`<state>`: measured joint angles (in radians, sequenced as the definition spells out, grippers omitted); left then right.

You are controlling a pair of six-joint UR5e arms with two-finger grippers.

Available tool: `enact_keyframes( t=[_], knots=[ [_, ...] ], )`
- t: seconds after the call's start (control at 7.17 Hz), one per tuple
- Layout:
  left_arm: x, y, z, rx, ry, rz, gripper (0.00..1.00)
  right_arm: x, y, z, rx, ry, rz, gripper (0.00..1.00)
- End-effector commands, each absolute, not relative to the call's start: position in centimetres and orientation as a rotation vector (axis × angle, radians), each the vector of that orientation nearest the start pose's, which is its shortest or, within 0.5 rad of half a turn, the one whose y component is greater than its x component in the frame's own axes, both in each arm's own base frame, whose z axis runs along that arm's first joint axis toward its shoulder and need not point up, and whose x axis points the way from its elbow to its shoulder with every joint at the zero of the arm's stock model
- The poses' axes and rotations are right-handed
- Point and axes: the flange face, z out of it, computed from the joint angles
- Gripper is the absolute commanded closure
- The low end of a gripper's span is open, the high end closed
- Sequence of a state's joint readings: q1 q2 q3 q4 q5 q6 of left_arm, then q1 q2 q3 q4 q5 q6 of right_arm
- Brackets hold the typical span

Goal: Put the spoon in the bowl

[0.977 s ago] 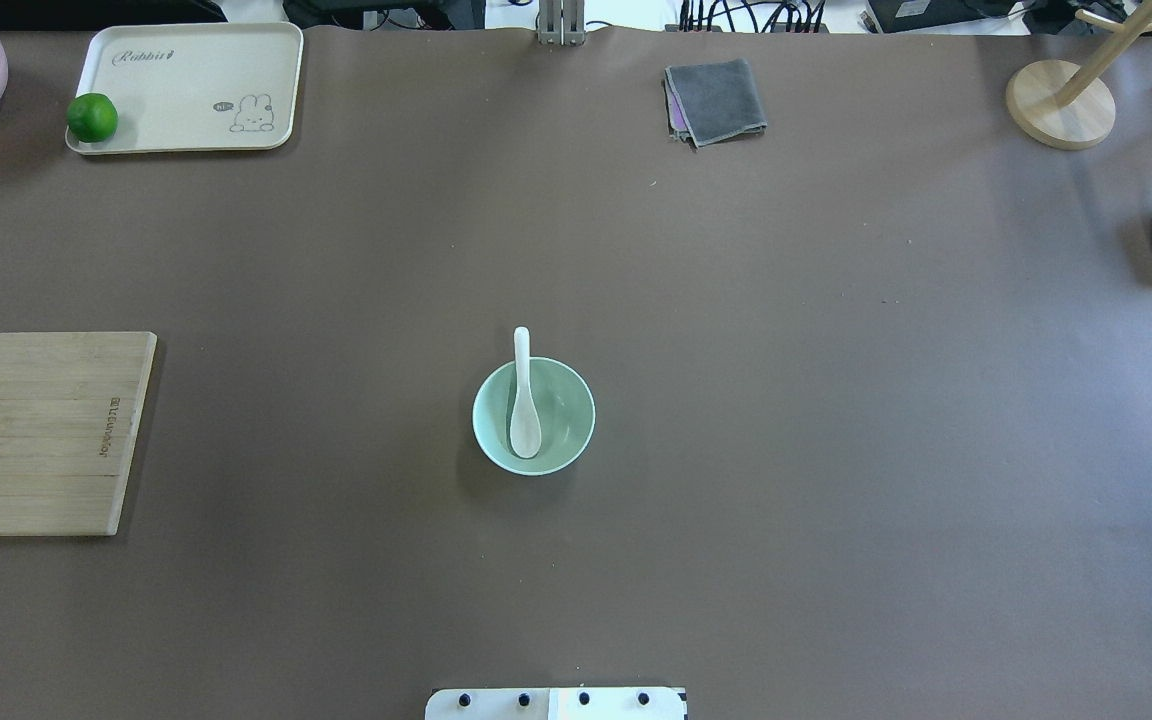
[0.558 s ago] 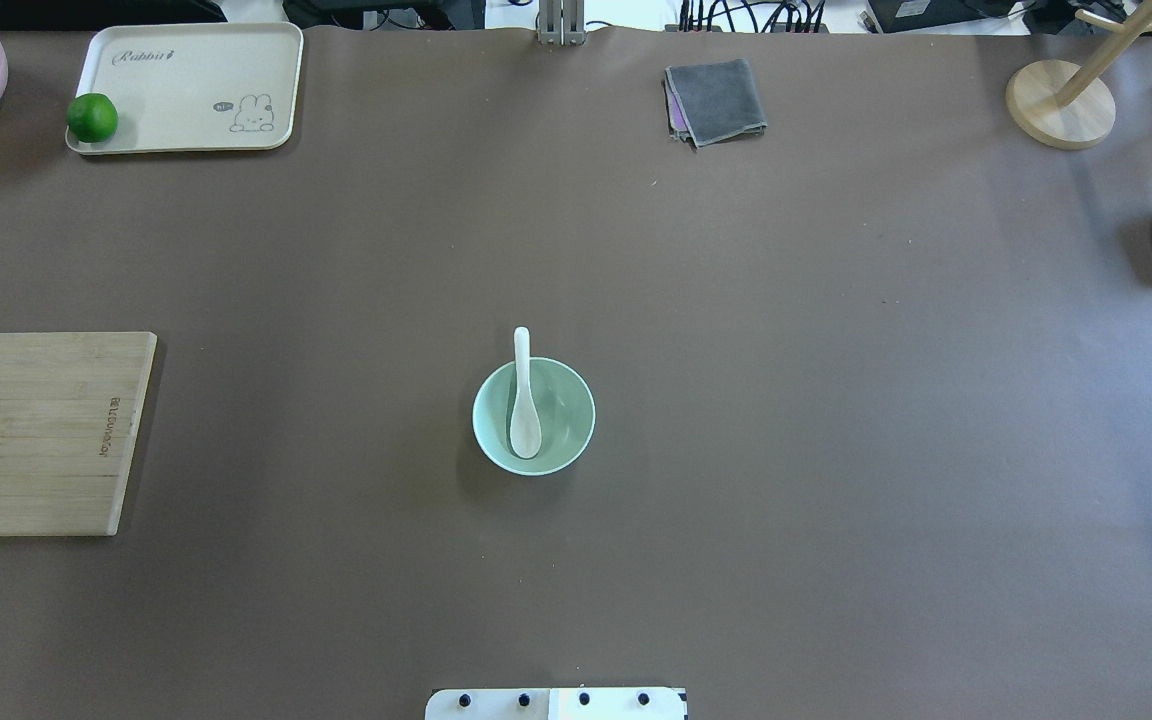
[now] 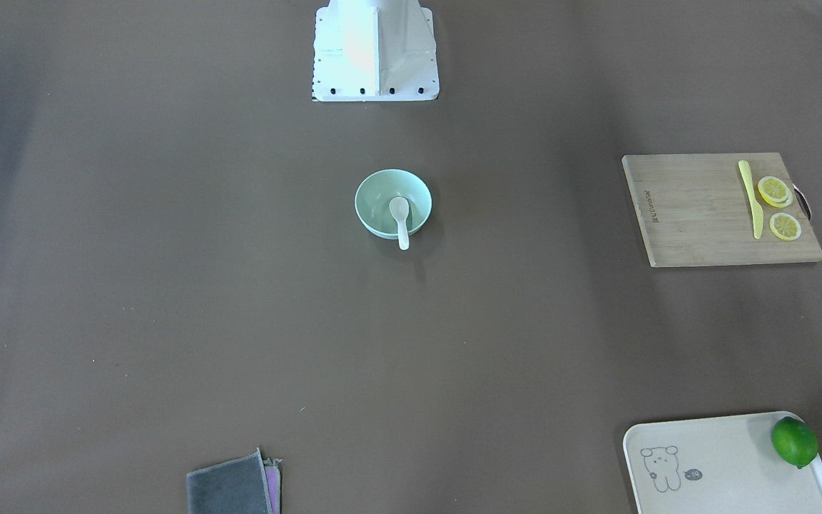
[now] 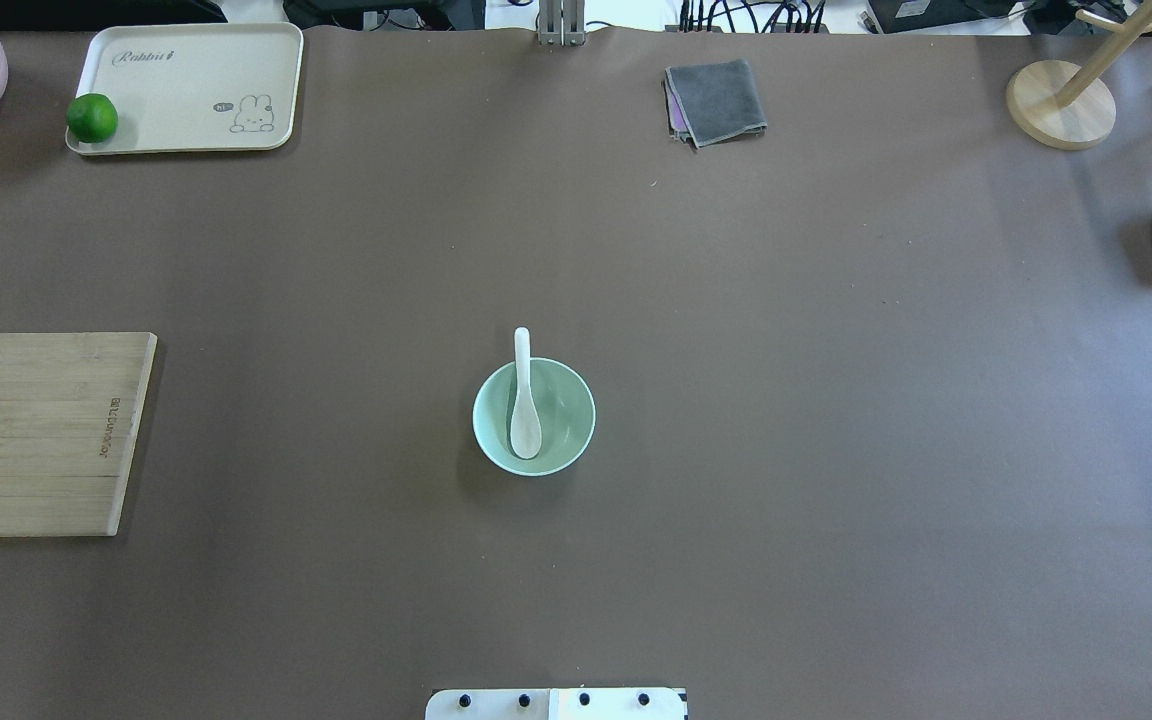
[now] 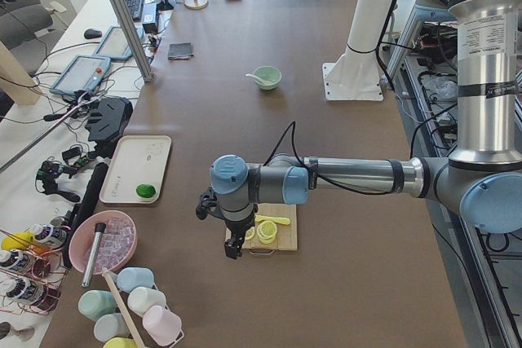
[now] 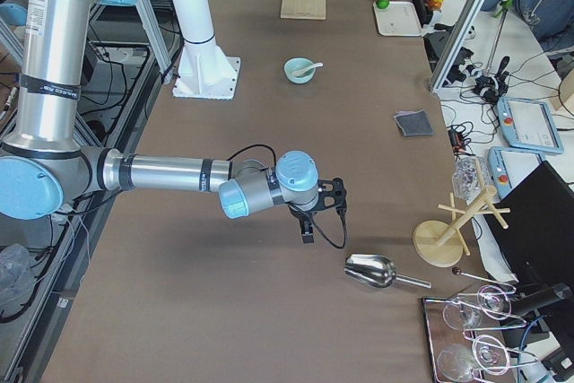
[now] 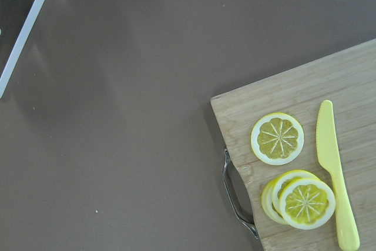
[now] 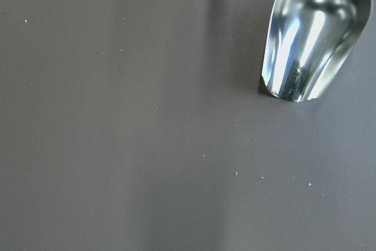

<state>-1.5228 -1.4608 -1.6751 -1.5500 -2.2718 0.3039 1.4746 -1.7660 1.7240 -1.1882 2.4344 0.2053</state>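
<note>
Left hand (image 5: 232,248) hangs over the handle end of the bamboo cutting board (image 7: 294,95), at the far left end of the worktop (image 4: 836,400). Its wrist cam sees lemon slices (image 7: 277,139) and the yellow knife (image 7: 332,163). It shows in the side view alone, so I can't tell if the fingers are wide or narrow. Right hand (image 6: 308,232) is at the opposite end, just beside the steel scoop (image 8: 311,33); same story, finger gap can't be called. Neither hand carries anything that I can see. Spoon (image 4: 524,420) is in the mint bowl (image 4: 568,410), mid-worktop, straight out from the robot base (image 4: 556,703). Its long axis runs near-far: scoop down inside toward the robot, handle leaning over the far rim and poking past it. The bowl sits between the hands, well apart from both, a touch toward the left side, so neither arm has a real advantage. My read: placement done, no further grasp needed.
</note>
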Motion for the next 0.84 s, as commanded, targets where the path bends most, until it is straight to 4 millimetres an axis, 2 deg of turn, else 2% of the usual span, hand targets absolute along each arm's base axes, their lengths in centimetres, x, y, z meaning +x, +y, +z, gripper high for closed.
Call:
enact_keyframes(
  t=[0.0,0.28,0.42,0.56,0.7],
  knots=[
    [-5.0,-44.2,67.1,0.053,0.707,0.309,0.02,2.8,-42.9,62.2,0.196,-0.909,-0.022,0.0],
    [-5.6,-44.2,66.5,0.073,0.763,0.282,0.02,3.2,-43.0,62.5,0.162,-0.898,0.001,0.0],
    [-5.5,-44.5,66.3,0.074,0.776,0.279,0.02,3.0,-44.6,61.9,0.152,-0.884,-0.021,0.0],
    [-5.6,-44.6,65.8,0.082,0.776,0.28,0.02,4.7,-45.5,61.4,0.141,-0.874,-0.045,0.0],
    [-5.6,-44.7,65.7,0.081,0.775,0.28,0.02,5.6,-45.9,60.4,0.111,-0.865,-0.05,0.0]
  ],
)
